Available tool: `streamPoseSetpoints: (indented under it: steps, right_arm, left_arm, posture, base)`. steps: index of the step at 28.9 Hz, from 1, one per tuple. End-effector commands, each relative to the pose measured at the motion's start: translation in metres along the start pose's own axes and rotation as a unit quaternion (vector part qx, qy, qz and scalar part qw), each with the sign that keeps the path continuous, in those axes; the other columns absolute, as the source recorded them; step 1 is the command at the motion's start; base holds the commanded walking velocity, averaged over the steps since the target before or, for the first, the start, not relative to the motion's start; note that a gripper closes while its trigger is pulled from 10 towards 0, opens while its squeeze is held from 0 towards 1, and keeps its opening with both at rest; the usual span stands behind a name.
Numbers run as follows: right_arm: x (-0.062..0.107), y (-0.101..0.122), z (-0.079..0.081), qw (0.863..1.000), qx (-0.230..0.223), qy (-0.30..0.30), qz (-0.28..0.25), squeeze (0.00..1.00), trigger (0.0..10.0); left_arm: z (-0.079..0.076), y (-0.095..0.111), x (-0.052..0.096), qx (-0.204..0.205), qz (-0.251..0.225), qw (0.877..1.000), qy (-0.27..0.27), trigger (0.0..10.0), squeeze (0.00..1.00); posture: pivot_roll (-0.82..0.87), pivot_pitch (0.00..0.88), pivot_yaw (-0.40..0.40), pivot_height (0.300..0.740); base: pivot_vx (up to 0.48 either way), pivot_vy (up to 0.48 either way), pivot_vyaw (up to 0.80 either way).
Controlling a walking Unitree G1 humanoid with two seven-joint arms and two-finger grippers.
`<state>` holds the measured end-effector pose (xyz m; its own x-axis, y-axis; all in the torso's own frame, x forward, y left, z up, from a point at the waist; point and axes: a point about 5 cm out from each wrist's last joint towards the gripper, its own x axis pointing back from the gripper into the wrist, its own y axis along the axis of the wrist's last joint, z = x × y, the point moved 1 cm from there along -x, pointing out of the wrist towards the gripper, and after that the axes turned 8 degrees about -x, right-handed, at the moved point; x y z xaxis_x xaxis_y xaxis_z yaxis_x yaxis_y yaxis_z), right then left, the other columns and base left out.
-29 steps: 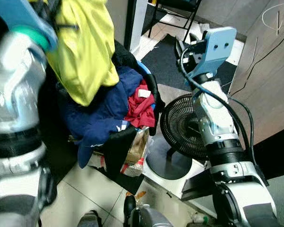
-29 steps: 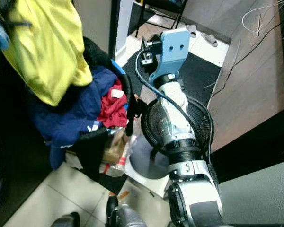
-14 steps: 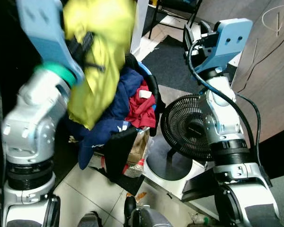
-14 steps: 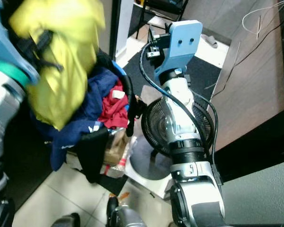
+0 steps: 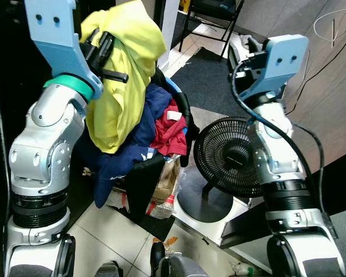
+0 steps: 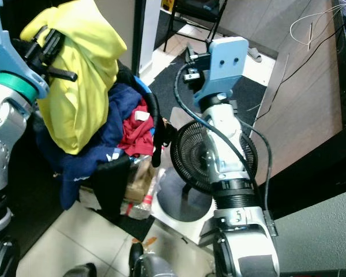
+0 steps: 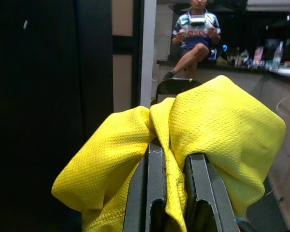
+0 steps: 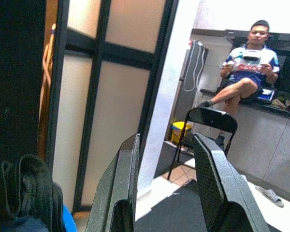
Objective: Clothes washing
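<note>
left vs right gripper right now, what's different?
Load: the left gripper is clamped on the yellow garment, fabric pinched between its fingers; the right gripper holds nothing, fingers apart.
Position: the left gripper is raised over the laundry basket of clothes; the right gripper is up above the black fan, aimed at the chair and a seated person.
Shared: both are lifted to about the same height.

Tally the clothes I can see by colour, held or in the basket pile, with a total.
Yellow: 1, the shirt held up by the left gripper
Navy blue: 1, garment draped over the pile
Red: 1, garment with a white tag
Black: 1, garment hanging over the pile's front edge
Total: 4 that can be told apart; more may be buried.
</note>
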<state>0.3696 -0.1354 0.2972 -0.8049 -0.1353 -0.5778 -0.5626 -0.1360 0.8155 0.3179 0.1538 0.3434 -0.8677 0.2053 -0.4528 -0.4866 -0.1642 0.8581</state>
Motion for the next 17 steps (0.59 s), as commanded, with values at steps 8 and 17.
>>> streamPoseSetpoints:
  steps: [8,17]
  right_arm:
    - [0.002,-0.003,0.007,1.000,-0.024,-0.012,-0.001,0.00,10.0]
    - [0.005,-0.007,0.009,0.998,-0.043,-0.040,-0.010,0.00,10.0]
  left_arm:
    - [0.006,0.005,0.003,-0.047,-0.014,0.999,0.017,10.0,0.00]
    - [0.022,0.003,-0.005,-0.094,-0.004,0.995,0.011,10.0,0.00]
  posture:
    - [0.11,0.040,-0.093,0.740]
    - [0.14,0.009,0.012,0.740]
  base:
    - [0.000,0.000,0.00]
    - [0.000,0.000,0.00]
